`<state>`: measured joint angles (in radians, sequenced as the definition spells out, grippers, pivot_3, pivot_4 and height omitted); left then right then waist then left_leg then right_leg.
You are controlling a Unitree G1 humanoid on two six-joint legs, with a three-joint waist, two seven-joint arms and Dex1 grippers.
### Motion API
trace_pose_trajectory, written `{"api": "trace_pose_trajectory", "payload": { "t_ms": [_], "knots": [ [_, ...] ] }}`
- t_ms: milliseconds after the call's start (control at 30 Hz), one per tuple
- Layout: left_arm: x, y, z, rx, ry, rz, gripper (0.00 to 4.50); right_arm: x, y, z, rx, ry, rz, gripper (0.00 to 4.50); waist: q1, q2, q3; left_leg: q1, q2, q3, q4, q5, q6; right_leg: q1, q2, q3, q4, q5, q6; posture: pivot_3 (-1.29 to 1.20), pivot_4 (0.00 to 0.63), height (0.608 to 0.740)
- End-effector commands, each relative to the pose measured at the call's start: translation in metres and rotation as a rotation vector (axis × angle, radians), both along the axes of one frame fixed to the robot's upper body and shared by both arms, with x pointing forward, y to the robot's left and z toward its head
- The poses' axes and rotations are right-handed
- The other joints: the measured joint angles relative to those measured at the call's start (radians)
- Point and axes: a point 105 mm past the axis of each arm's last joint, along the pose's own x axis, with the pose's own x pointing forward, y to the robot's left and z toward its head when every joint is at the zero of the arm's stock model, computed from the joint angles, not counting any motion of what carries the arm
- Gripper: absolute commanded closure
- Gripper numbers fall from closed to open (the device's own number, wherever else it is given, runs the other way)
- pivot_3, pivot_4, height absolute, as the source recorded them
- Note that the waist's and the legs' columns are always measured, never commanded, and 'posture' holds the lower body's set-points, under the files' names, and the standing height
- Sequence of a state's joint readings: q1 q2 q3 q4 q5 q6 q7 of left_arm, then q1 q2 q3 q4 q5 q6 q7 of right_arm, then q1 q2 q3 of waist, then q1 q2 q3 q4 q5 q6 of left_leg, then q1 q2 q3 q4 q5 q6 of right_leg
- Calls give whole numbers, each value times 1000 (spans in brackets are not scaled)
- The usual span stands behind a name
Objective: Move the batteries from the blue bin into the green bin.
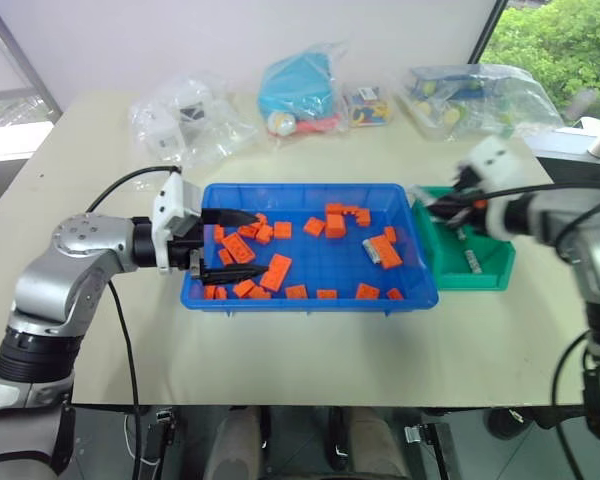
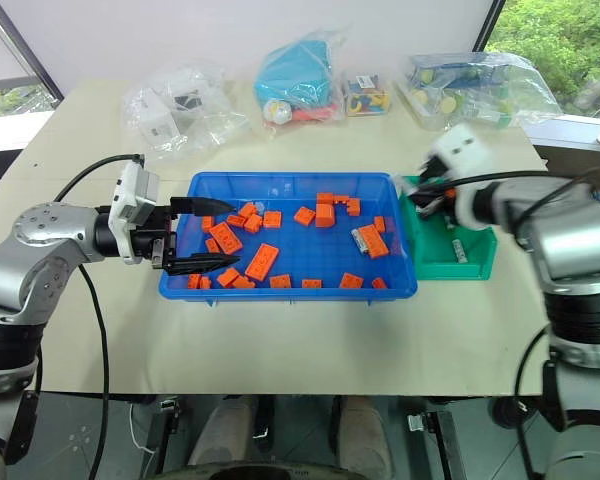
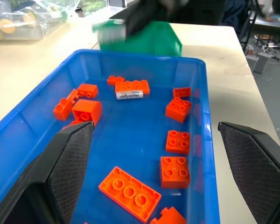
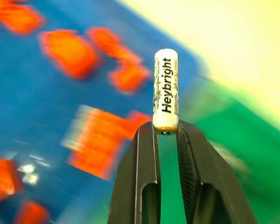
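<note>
The blue bin (image 1: 310, 300) sits mid-table, holding several orange bricks (image 1: 277, 270) and one silver battery (image 1: 372, 252), which also shows in the left wrist view (image 3: 129, 95). The green bin (image 1: 495, 250) stands against its right end with a battery (image 1: 472, 262) lying inside. My right gripper (image 4: 166, 133) is shut on the lower end of an upright battery (image 4: 165, 88); in the head views it is blurred (image 1: 438, 207) above the green bin's far-left corner. My left gripper (image 1: 242, 244) hangs open over the blue bin's left end, nothing between its fingers.
Clear plastic bags of toys lie along the table's back: one at left (image 1: 185, 115), a turquoise one in the middle (image 1: 300, 90), one at right (image 1: 470, 95). A black cable (image 1: 120, 185) loops from my left wrist. Bare tabletop lies in front of both bins.
</note>
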<state>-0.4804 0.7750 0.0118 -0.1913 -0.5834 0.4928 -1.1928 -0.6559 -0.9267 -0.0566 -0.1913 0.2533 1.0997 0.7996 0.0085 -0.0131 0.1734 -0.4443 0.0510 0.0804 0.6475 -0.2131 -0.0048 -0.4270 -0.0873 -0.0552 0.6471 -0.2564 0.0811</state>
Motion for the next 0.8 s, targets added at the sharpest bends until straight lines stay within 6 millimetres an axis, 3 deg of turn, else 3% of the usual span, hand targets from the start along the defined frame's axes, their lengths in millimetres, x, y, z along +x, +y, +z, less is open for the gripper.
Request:
{"api": "trace_pose_trajectory", "payload": {
  "t_ms": [33, 167, 300, 400, 567, 667, 800],
  "knots": [
    [0, -5, 4, -4, -24, -24, 0, -11, -24, 7, -9, -13, -72, 4494, 1, 0, 0, 0, 0, 0, 0, 0, 0, 0, 0, 0, 0, 0, 0, 0, 150, 736],
    [4, -10, 5, -12, -28, -40, 0, -20, -33, -9, -21, 29, -113, 4494, 2, 0, 0, 0, 0, 0, 0, 0, 0, 0, 0, 0, 0, 0, 0, 0, 150, 736],
    [6, -13, 7, -17, -33, -52, 0, -20, -33, -18, -49, 33, -123, 2555, 0, 0, 0, 0, 0, 0, 1, 0, 0, 0, 0, 0, 0, 0, 0, 0, 150, 736],
    [7, -14, 7, -16, -34, -58, 0, -17, -27, -13, -54, 8, -100, 1286, 1, 0, 0, 0, 0, 0, 1, 0, 0, 0, 0, 0, 0, 0, 0, 0, 150, 736],
    [6, -14, 6, -12, -28, -66, 0, -11, 23, 8, 50, -44, 88, 1286, -4, 0, 0, 0, 0, 0, 1, 0, 0, 0, 0, 0, 0, 0, 0, 0, 150, 736],
    [5, -15, 6, -9, -27, -69, 0, -10, 55, 1, 65, -15, 183, 1286, -5, 0, 0, 0, 1, -1, 0, 0, 0, 0, 1, 0, 1, 0, 0, 0, 150, 736],
    [5, -14, 6, -4, -29, -61, 0, -6, 92, -30, 38, 46, 270, 1286, -2, 0, 0, 0, 1, -1, 0, 0, 0, 0, 1, 0, 1, 0, 0, 0, 150, 736]
  ]
}}
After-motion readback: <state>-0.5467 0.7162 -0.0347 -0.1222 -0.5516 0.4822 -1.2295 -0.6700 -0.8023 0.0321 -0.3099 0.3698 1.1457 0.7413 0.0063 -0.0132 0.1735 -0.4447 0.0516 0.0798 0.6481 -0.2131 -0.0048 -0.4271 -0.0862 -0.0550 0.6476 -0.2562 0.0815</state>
